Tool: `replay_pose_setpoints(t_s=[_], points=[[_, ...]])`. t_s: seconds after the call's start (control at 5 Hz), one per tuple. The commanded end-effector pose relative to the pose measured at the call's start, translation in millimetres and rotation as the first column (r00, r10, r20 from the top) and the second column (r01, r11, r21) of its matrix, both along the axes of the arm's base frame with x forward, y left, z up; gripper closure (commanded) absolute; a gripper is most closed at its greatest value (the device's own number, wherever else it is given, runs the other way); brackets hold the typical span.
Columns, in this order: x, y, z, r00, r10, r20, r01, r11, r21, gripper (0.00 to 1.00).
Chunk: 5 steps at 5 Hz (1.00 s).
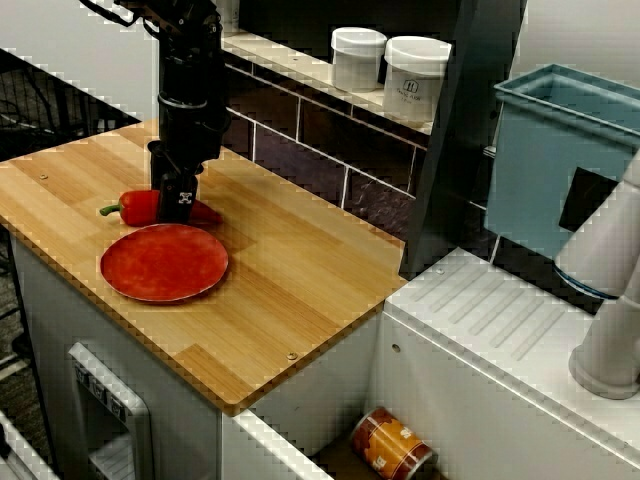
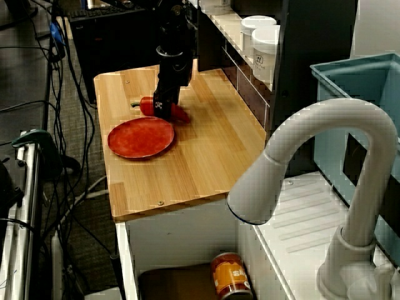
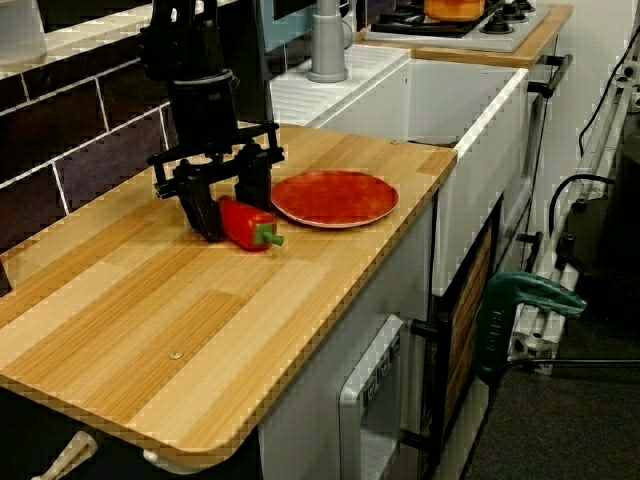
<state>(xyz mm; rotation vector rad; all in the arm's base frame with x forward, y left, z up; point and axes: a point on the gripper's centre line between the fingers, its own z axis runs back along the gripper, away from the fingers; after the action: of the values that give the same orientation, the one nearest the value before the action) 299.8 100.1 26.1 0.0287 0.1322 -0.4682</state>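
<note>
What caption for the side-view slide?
Gripper low over a red pepper, next to a red plate on a wooden counter.

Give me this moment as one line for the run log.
gripper: down over pepper, straddling it | grip: unclear | pepper: lying on counter | plate: red, beside pepper

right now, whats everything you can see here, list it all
pepper: 1, red with green stem, on counter, just behind plate
plate: 1, red, on counter near its front edge
jars: 3, white, on the shelf above the tiles
can: 1, orange, lying low to the right of the counter
faucet: 1, white, right of the counter
bin: 1, teal, far right
pot: 1, orange, on the stove at the far end
clamp: 1, green, off the counter's front
gripper: 1, black, down over the pepper, a finger on either side; grip unclear
</note>
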Motion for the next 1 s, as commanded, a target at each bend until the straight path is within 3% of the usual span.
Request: replay_pose_setpoints(t_s=[0.0, 0.2, 0.4, 0.6, 0.8], points=[[-3.4, 9.4, 19.8, 0.998, 0.004, 0.057, -0.004, 1.000, -0.003, 1.00], [-11.5, 22.4, 39.0, 0.998, -0.050, 0.033, 0.051, 0.998, -0.022, 1.00], [-19.7, 30.9, 54.9, 0.993, -0.120, 0.009, 0.120, 0.993, 0.010, 1.00], [-25.2, 26.4, 60.9, 0.969, -0.237, 0.066, 0.236, 0.972, 0.019, 1.00], [-26.7, 14.8, 63.9, 0.922, -0.382, 0.062, 0.379, 0.924, 0.054, 1.00]])
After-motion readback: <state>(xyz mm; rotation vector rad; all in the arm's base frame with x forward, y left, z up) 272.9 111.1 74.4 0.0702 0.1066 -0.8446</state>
